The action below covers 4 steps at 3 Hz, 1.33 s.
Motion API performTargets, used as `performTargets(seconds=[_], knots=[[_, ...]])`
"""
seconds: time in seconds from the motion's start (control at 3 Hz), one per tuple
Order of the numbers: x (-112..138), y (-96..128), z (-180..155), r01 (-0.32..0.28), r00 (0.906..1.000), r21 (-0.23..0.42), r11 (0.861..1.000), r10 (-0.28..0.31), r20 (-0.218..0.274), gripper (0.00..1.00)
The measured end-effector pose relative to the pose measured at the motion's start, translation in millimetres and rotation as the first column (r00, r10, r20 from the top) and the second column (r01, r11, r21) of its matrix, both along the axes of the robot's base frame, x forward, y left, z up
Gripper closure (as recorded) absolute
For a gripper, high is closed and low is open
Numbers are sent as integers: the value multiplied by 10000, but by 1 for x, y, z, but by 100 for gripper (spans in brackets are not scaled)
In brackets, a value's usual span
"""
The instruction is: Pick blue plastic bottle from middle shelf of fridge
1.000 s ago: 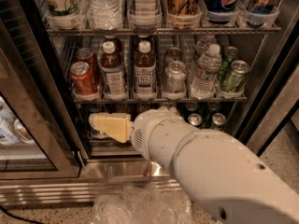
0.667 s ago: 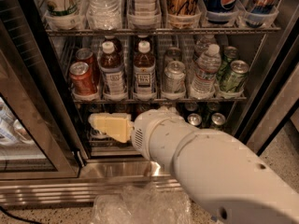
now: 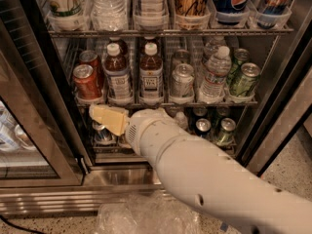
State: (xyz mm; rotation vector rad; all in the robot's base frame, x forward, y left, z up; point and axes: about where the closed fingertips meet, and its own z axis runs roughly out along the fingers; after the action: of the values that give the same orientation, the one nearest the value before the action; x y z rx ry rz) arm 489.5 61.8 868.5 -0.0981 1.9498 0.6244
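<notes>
The blue plastic bottle (image 3: 151,76), holding dark brown drink under a white cap with a white label in black print, stands upright on the middle shelf (image 3: 190,103) of the fridge (image 3: 117,177). Its twin with a paler bluish label (image 3: 118,77) stands just to its left. My gripper (image 3: 108,119), cream-coloured, is just below the middle shelf's front edge, under the twin bottle and left of the blue plastic bottle. It holds nothing. My white arm (image 3: 204,174) runs in from the lower right.
Red cans (image 3: 87,81) stand left of the bottles. Silver cans (image 3: 182,80), a clear water bottle (image 3: 214,72) and green cans (image 3: 243,79) stand to the right. Big cups and bottles fill the rack above. Small cans (image 3: 224,130) sit below. The closed glass door (image 3: 29,130) is on the left. Clear plastic (image 3: 146,216) lies on the floor.
My gripper and wrist have moved a little further in and shifted slightly left, still in front of the lower cans, just below the middle shelf's front edge. The bottles have not moved.
</notes>
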Motion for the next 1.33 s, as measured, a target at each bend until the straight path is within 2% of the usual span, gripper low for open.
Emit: performTargets(seconds=[0.33,0.67,1.0,1.33], knots=[[6,7,-23,539,9982,181,9984,-544,257,0],[5,-1,-46,1329,9897,150,9910,-1335,507,0],[7,-6,-56,2022,9748,31,9793,-2016,954,0],[20,-17,-50,2833,9443,23,9590,-2794,1740,0]])
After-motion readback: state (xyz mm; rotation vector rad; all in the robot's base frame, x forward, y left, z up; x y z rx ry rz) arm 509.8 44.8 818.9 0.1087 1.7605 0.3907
